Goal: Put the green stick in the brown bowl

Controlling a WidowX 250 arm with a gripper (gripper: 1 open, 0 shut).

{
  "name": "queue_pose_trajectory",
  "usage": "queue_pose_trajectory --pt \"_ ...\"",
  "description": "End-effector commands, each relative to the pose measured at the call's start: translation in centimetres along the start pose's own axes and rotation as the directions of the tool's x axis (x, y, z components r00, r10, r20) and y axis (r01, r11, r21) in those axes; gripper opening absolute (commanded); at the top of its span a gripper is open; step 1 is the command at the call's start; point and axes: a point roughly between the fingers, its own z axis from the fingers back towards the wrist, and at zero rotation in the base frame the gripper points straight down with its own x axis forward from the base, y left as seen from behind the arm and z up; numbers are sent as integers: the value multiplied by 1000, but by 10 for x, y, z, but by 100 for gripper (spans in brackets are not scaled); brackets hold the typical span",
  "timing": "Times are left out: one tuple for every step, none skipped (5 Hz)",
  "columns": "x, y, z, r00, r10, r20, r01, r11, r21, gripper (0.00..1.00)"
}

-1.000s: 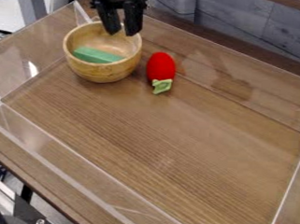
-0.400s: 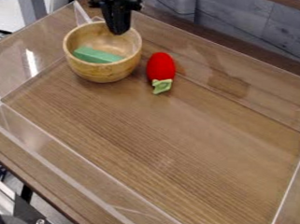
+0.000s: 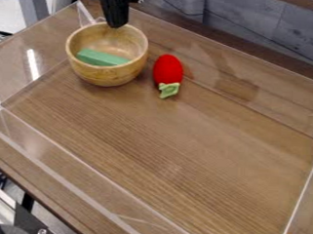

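Inside the brown bowl (image 3: 107, 54): the green stick (image 3: 101, 58) lies flat on the bowl floor, toward the left wall, free of any grip.
Hand (image 3: 115, 20): black, above the bowl's far rim, fingers drawn together and clamped on nothing; it does not touch the stick.
Task status: judged complete as to placement; the stick sits wholly within the rim.
Step in hand: judged to be the withdrawal from the bowl.
How to do it well: lift straight up and away from the far rim, so that the fingers do not catch the thick wall and drag or tip the bowl; keep clear of the strawberry toy (image 3: 166, 74) to the right.
Risk: low; a sideways brush against the rim could shift the bowl on the smooth surface.
Bowl: round, light-brown wood, thick walls, faint grain, matte finish.
Stick: small rectangular bar, light green, plain and matte, well shorter than the bowl's width.
Strawberry toy: red rounded body, green leaves at its lower end, lying on the tabletop just beside the bowl, not touching it.
Tabletop (image 3: 184, 159): wood-grain surface, slight sheen.
Enclosure: clear plastic walls (image 3: 15, 132) around the work area, edges catching light.
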Motion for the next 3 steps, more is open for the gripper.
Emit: queue_pose_trajectory --pt "10 8 22 999 17 48 -18 999 30 0" --pt "17 19 24 997 56 45 -57 998 26 0" --pt "22 25 19 995 86 39 -87 996 24 0"
